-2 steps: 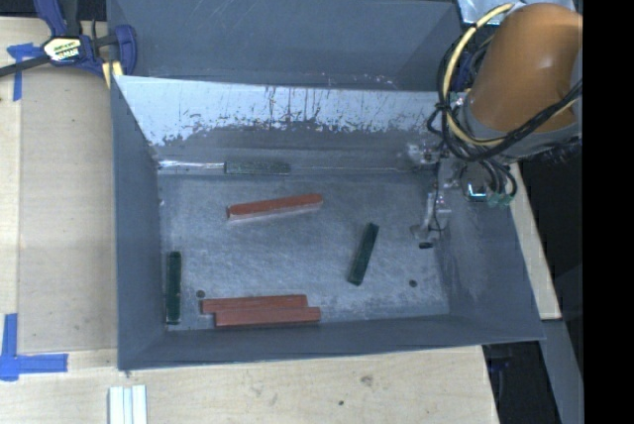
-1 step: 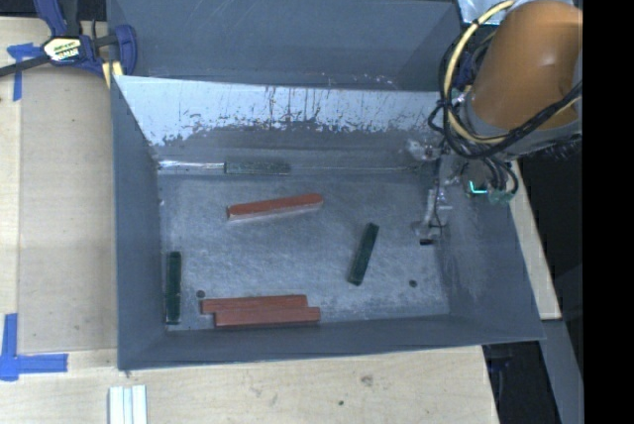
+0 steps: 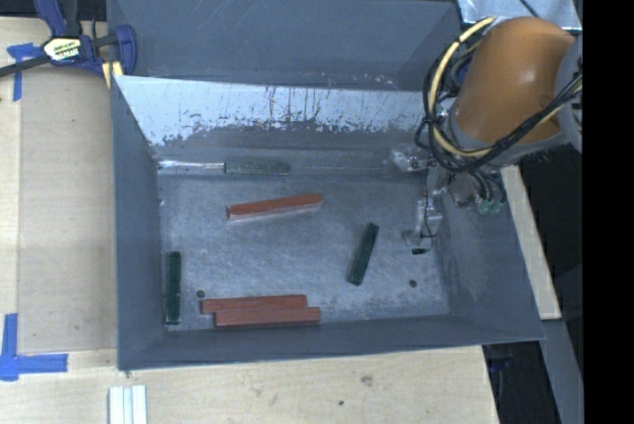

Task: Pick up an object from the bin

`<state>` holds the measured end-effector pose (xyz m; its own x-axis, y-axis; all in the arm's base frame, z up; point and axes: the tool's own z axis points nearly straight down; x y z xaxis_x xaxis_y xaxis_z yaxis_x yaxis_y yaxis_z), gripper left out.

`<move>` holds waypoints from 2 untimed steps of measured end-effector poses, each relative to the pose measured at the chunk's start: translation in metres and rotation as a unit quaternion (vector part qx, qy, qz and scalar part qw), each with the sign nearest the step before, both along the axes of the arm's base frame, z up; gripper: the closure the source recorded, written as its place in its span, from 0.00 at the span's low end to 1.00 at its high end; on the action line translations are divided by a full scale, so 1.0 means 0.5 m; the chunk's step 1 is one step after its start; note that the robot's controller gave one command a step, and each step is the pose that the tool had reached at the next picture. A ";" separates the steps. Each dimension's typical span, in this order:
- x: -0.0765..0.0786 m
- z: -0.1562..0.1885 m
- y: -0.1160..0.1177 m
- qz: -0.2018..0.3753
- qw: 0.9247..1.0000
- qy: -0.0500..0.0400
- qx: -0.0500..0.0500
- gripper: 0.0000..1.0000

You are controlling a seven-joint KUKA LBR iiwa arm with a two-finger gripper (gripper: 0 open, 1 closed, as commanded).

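Observation:
My gripper (image 3: 424, 232) hangs at the right side of the bin, its thin metal fingers pointing down just above the floor, with nothing visible between them. A short dark green bar (image 3: 363, 254) lies tilted on the floor a little to the gripper's left and slightly lower. Farther left, a reddish-brown flat bar (image 3: 274, 207) lies nearly level in the middle of the bin.
Two reddish-brown bars rest side by side along the front wall. A dark green bar (image 3: 173, 287) stands lengthwise at the left wall. A thin dark strip (image 3: 256, 169) lies along the back wall. The orange-covered arm reaches in over the right rim.

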<state>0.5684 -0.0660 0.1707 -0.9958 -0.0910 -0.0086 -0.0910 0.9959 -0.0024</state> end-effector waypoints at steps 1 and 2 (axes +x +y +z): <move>0.027 -0.054 0.032 0.141 0.990 0.002 0.000 0.00; 0.028 -0.152 -0.020 0.237 0.972 0.000 -0.001 0.00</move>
